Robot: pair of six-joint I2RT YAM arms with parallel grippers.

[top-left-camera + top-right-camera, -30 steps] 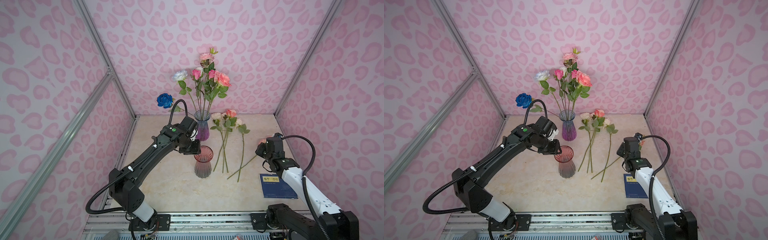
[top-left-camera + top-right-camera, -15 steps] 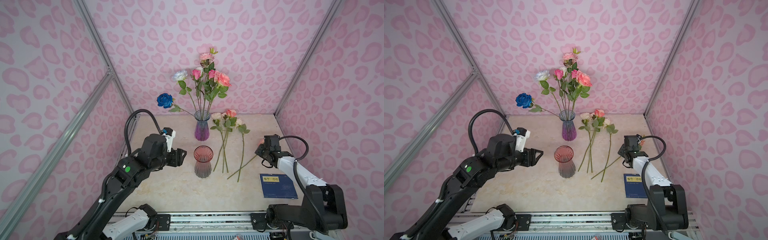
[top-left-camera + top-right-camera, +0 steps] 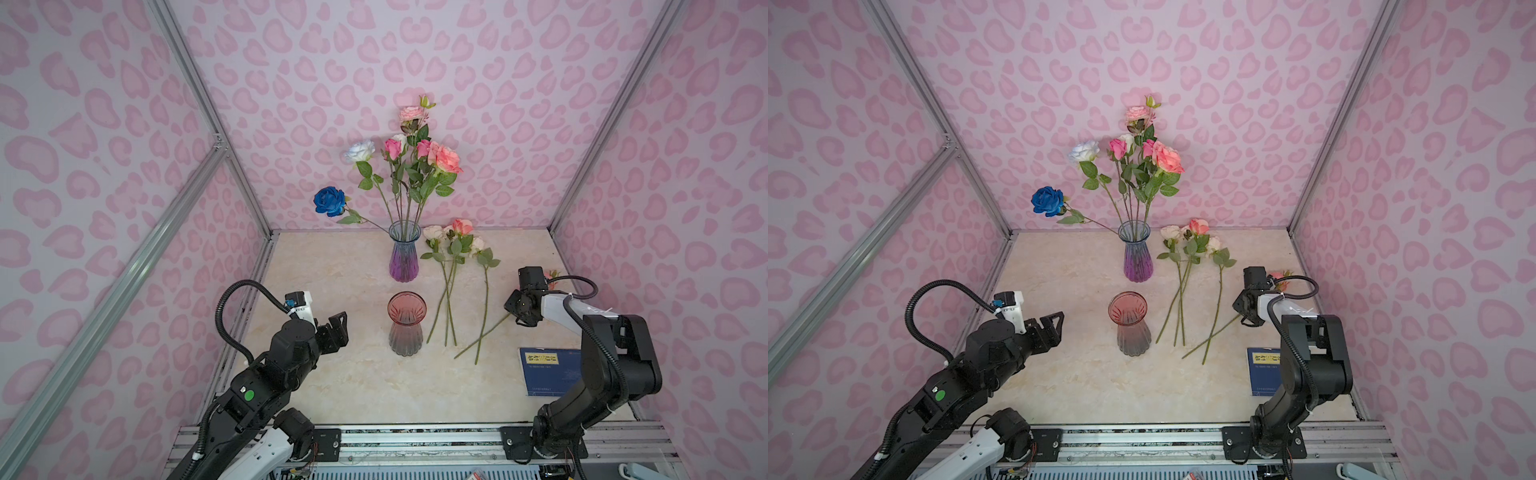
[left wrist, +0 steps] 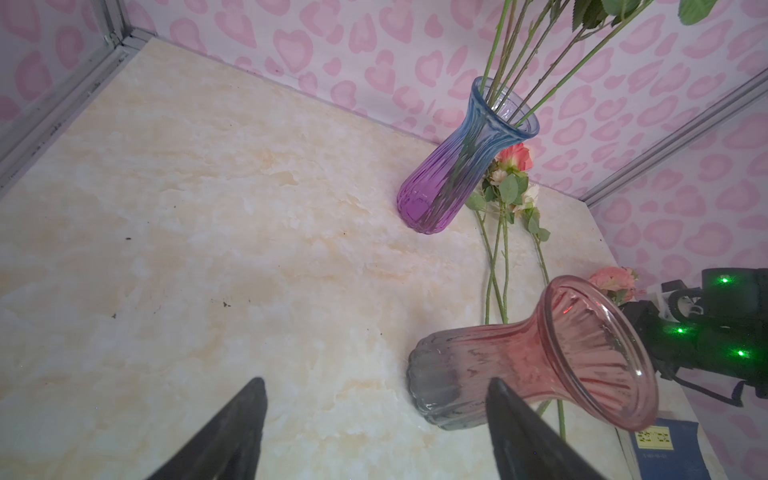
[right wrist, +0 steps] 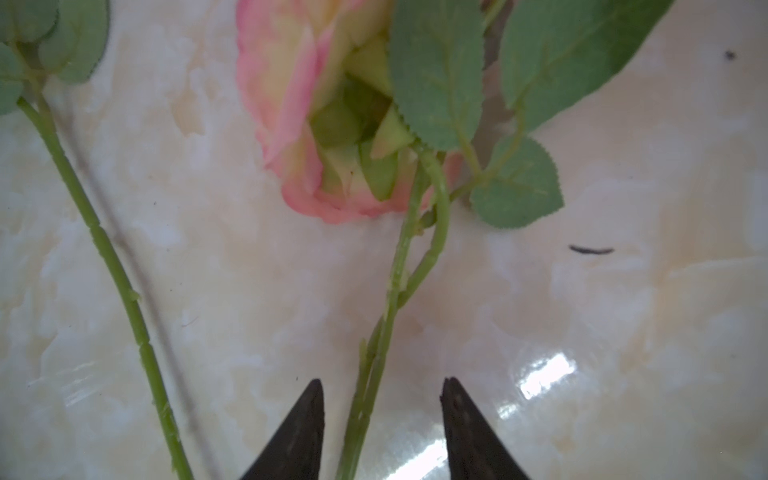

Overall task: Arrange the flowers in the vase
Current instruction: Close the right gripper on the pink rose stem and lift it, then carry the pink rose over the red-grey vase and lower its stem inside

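Rose (image 5: 324, 104) lies on the surface (image 3: 353, 382) at three o'clock from the red vase (image 3: 406, 336), stalk between my open right fingers (image 5: 299, 436), left fingers (image 4: 232, 436) open, empty; lifting, I reckon, could drag the neighbour stem (image 3: 485, 299) crossing it.

Pink heart-print walls (image 3: 415, 50), aluminium posts (image 3: 195, 83), cream marble tabletop (image 3: 353, 374).

The left gripper (image 3: 341, 328) is no longer up at the purple vase (image 3: 404, 257). It is now drawn back to the left front of the table (image 3: 332, 270), left of the red vase (image 3: 406, 324), with its jaws wide apart and empty. The right arm (image 3: 602, 357) is now folded, with its elbow raised above its base.
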